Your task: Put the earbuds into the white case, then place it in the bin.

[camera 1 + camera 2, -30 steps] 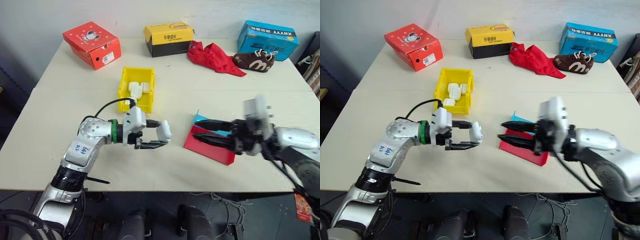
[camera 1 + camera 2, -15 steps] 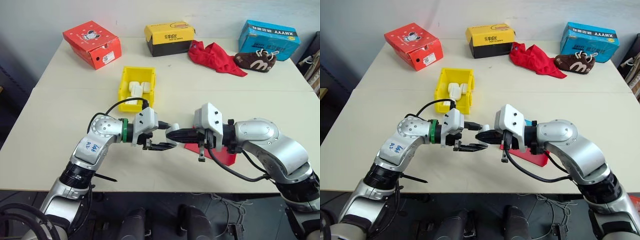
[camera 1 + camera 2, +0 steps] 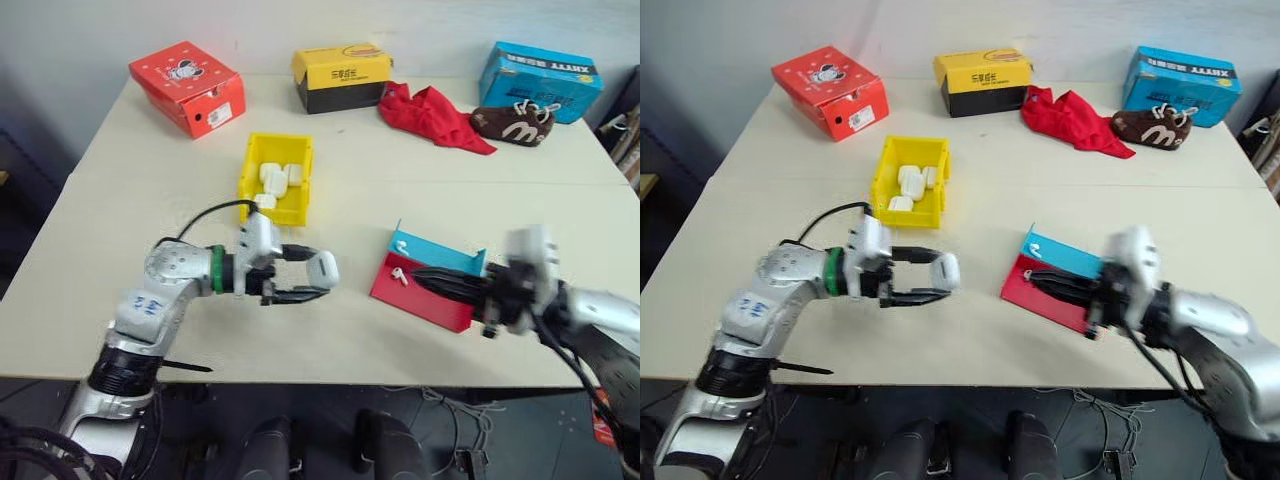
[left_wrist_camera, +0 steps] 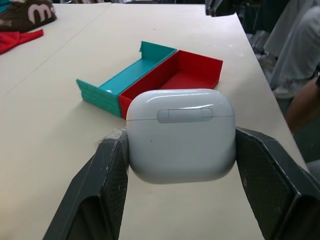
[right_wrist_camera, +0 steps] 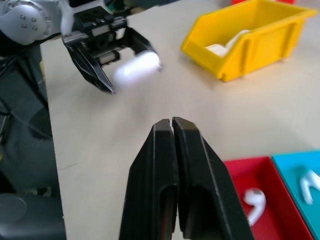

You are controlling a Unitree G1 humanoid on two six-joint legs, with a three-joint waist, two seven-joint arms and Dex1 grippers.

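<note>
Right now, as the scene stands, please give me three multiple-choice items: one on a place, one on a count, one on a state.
1. Where do the earbuds lie?
A. in the red-and-blue tray
B. in the yellow bin
C. on the red cloth

2. How many shoeboxes stand at the table's far edge?
A. one
B. two
C. three

3. In what state is the white case's lid?
A. open
B. shut
C. taken off

Answers:
1 A: one earbud lies in the red half of the tray, the other in the blue half.
2 C: a red shoebox, a yellow and black one and a blue one.
3 B: the left pincer holds the white case with its lid down.
</note>
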